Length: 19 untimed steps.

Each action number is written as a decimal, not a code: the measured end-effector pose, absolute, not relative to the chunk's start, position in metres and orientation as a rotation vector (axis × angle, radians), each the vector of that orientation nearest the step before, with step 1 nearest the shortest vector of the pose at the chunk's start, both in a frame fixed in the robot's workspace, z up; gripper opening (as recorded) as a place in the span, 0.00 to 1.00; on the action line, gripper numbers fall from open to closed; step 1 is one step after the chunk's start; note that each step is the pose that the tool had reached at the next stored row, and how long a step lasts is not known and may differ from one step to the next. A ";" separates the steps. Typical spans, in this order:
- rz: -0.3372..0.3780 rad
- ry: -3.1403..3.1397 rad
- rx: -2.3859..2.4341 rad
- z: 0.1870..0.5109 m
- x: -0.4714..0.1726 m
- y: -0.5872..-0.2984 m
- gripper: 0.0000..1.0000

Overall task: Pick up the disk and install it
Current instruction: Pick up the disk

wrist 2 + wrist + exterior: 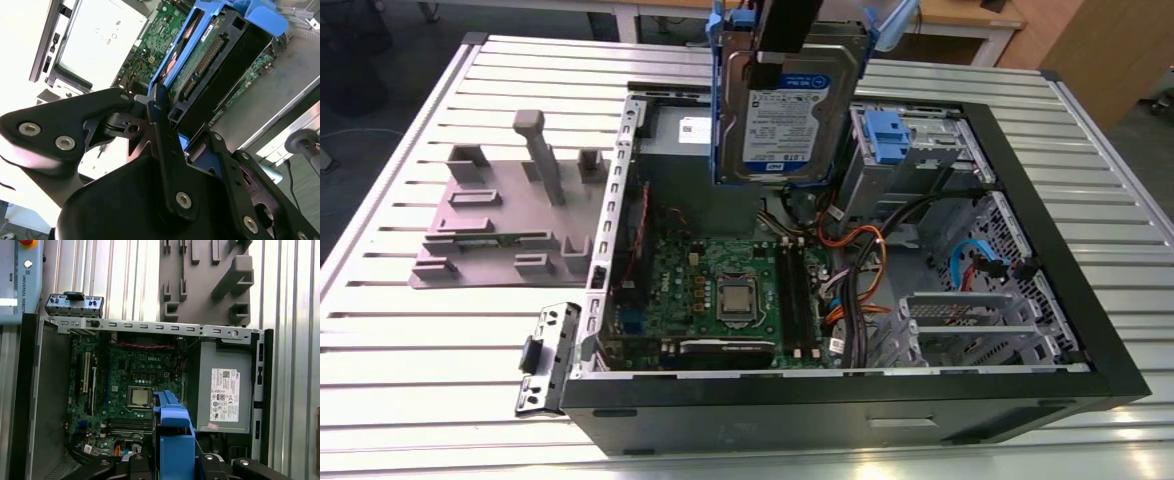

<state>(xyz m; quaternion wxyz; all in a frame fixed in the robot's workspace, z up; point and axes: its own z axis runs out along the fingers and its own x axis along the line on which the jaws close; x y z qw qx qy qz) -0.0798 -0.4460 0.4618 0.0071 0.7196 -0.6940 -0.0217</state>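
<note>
The gripper (180, 127) is clamped on the disk (787, 110), which hangs upright above the open computer case (854, 410), over its motherboard (720, 290). Cables (851, 250) and the grey power supply (225, 390) lie inside the case; a grey stand (480, 230) sits just outside it.
</note>
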 end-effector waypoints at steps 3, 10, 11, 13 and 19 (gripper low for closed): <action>-0.068 -2.171 2.250 0.462 -0.077 -0.446 0.36; -0.068 -2.171 2.250 0.462 -0.069 -0.446 0.36; -0.068 -2.171 2.250 0.462 -0.068 -0.446 0.36; -0.068 -2.171 2.250 0.462 -0.066 -0.446 0.36; -0.068 -2.171 2.250 0.462 -0.060 -0.446 0.36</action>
